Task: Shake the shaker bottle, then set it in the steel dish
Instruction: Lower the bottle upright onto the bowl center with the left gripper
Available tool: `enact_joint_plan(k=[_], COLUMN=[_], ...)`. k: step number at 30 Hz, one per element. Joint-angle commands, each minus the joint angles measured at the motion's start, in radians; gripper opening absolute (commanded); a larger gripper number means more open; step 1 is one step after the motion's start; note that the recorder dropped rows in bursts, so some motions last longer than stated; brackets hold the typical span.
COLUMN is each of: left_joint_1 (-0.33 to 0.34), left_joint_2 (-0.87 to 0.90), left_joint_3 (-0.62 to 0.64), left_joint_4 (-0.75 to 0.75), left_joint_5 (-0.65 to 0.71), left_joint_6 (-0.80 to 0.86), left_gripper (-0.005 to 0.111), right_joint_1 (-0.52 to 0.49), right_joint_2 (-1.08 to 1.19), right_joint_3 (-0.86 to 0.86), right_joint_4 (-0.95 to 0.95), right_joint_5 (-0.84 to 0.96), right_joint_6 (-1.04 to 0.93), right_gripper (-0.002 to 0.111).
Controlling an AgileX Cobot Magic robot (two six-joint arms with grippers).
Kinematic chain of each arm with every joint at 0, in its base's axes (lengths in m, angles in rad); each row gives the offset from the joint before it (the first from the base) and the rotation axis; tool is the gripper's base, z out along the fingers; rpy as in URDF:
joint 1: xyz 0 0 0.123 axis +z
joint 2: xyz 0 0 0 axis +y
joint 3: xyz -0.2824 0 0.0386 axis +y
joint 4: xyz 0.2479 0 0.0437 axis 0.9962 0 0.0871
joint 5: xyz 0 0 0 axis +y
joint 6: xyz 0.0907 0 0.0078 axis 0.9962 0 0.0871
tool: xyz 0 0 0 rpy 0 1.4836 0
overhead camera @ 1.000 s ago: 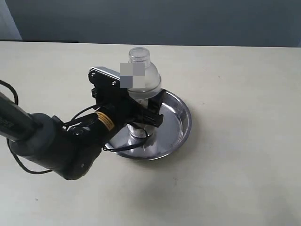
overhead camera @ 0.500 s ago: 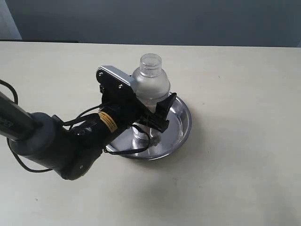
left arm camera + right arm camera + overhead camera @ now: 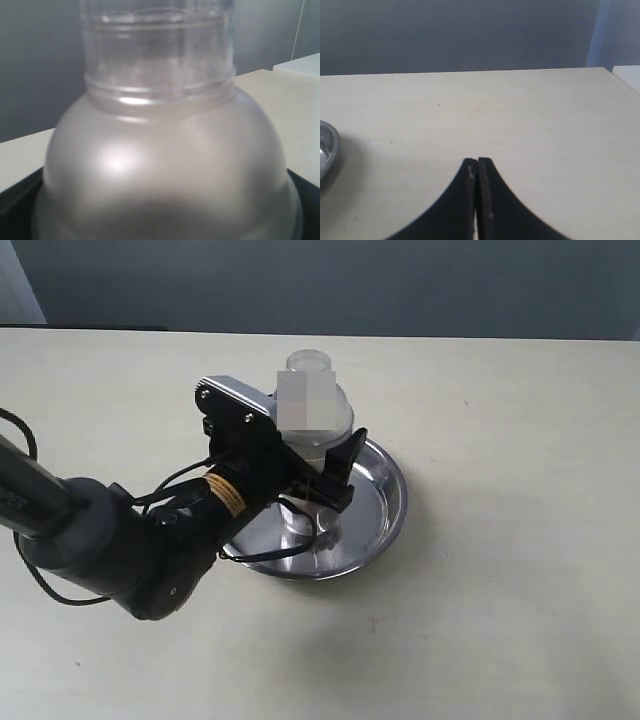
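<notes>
My left gripper (image 3: 305, 462) is shut on the shaker bottle (image 3: 318, 442), one black finger on each side of its frosted body. The bottle stands upright over the middle of the steel dish (image 3: 385, 502), which mirrors it on its flat bottom. The gripper hides the bottle's base, so I cannot tell whether it touches the dish. In the left wrist view the bottle's domed shoulder (image 3: 165, 165) and clear cap fill the picture, and no granules show. My right gripper (image 3: 477, 162) is shut on nothing above bare table, and the exterior view does not show it.
The dish sits near the middle of a pale table (image 3: 500, 620). Its rim (image 3: 327, 145) shows at the edge of the right wrist view. A black cable (image 3: 25, 440) trails from the left arm at the table's left side. A dark wall runs behind.
The left gripper swung the bottle to the right half a second ago and has now brought it back left and slightly higher. The dish has not moved.
</notes>
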Motion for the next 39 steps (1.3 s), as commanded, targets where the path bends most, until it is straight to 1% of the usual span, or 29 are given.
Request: enact_joint_plan(k=[1, 4, 8, 17, 25, 29, 39], left_joint_1=[0.006, 0.006, 0.006, 0.006, 0.006, 0.006, 0.006], left_joint_2=[-0.009, -0.011, -0.015, -0.019, -0.026, -0.058, -0.148], left_joint_3=[-0.003, -0.001, -0.001, -0.001, -0.001, -0.001, -0.001], left_joint_4=[-0.023, -0.023, -0.056, -0.049, -0.043, 0.003, -0.013], left_joint_5=[-0.013, -0.013, -0.013, -0.013, -0.013, -0.013, -0.013], left_joint_6=[-0.008, -0.057, -0.001, 0.014, -0.027, -0.027, -0.027], left_gripper=[0.09, 0.09, 0.09, 0.09, 0.09, 0.09, 0.09], right_joint_1=[-0.004, -0.004, -0.004, -0.004, -0.004, -0.004, -0.004], right_joint_2=[-0.004, -0.004, -0.004, -0.004, -0.004, -0.004, -0.004], right_joint_3=[0.001, 0.001, 0.001, 0.001, 0.001, 0.001, 0.001], right_joint_4=[-0.003, -0.003, -0.003, -0.003, -0.003, -0.003, -0.003], right_joint_5=[-0.013, -0.013, -0.013, -0.013, -0.013, -0.013, -0.013], right_joint_6=[-0.001, -0.001, -0.001, -0.001, -0.001, -0.001, -0.001], right_gripper=[-0.001, -0.001, -0.001, -0.001, -0.001, -0.001, -0.001])
